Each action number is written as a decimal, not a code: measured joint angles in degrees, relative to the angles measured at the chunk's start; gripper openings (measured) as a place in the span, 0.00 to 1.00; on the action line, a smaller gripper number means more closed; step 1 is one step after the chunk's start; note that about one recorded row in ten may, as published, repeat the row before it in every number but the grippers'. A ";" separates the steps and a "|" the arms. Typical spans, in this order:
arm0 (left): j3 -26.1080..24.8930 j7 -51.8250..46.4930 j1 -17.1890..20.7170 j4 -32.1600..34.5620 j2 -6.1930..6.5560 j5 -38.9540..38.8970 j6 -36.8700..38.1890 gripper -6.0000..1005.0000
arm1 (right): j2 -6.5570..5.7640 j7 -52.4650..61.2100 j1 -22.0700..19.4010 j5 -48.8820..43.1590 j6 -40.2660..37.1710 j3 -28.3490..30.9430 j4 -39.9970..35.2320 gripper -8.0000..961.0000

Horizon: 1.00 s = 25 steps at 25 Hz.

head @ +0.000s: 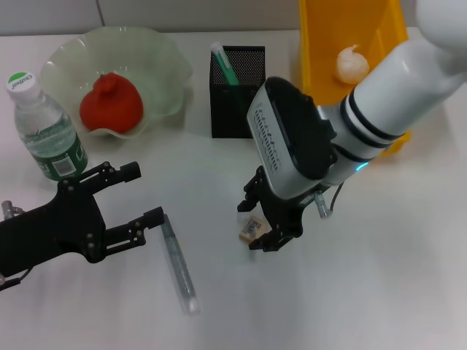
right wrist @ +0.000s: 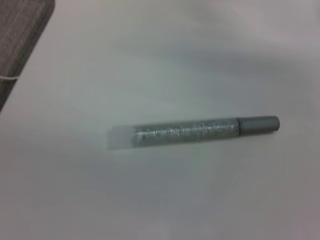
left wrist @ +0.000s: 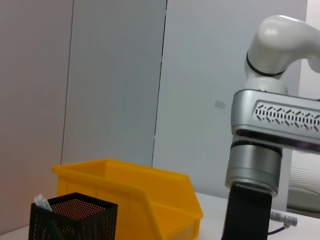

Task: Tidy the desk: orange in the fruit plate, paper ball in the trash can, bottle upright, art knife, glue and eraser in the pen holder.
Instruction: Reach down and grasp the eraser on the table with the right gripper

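My right gripper hangs open just above the table's middle, its fingers on either side of the small tan eraser. The glue, a silvery glitter tube with a grey cap, lies on the table beside my left gripper, which is open and holds nothing; the glue also fills the right wrist view. The orange sits in the fruit plate. The paper ball lies in the yellow trash can. The bottle stands upright. A green-and-white stick stands in the pen holder.
The left wrist view shows the pen holder, the trash can behind it and my right arm close by. White tabletop stretches in front of both grippers.
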 joint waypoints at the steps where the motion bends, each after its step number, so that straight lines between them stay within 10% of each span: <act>1: 0.00 -0.03 0.00 0.00 0.00 -0.01 0.00 0.80 | 0.00 -0.01 0.00 0.01 0.54 -0.67 0.12 0.60; 25: 0.00 -0.61 -0.26 0.00 0.00 -0.25 0.06 0.80 | 0.02 0.46 -0.15 0.02 2.85 -1.14 0.83 0.42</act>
